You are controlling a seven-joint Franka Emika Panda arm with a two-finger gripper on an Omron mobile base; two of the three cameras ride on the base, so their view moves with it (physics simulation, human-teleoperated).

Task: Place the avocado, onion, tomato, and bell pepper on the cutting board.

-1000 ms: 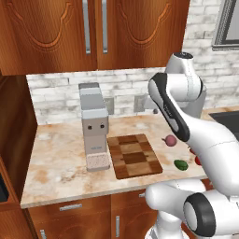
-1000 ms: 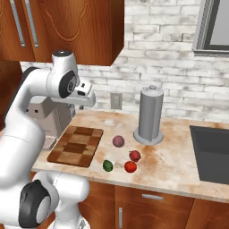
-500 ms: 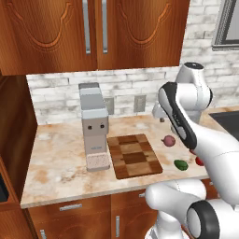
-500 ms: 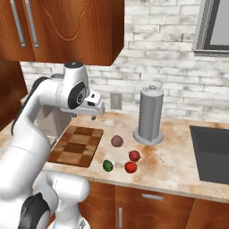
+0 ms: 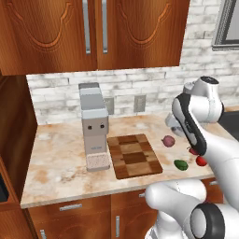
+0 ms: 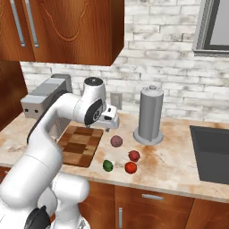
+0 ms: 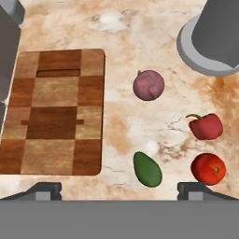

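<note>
The arm has swung from above the cutting board toward the right part of the counter, and the gripper (image 7: 119,190) has gone from fully closed to wide open within the last second. In the hand view its two dark fingertips stand far apart at the bottom edge, with nothing between them; it holds nothing.

In the hand view the cutting board (image 7: 56,112) lies at the left of the frame and nothing lies on it yet. All four items lie on the marbled countertop (image 7: 121,28) to the right of the board. The avocado (image 7: 147,169) is at the lower centre, the closest to the fingertips and just beside the board's lower right corner. The onion (image 7: 148,85) is above it, near the middle. The bell pepper (image 7: 206,126) and the tomato (image 7: 208,168) are at the right, one above the other, close but not touching. A grey cylinder (image 7: 212,37) stands at the upper right.

In the right base view the hand (image 6: 108,120) hangs above the counter, between the board (image 6: 80,145) and the onion (image 6: 116,141).

I judge this as the start of the first pick: the opened hand is now over the vegetables and must still descend. The avocado seems the likely first target, but that is only my guess.
</note>
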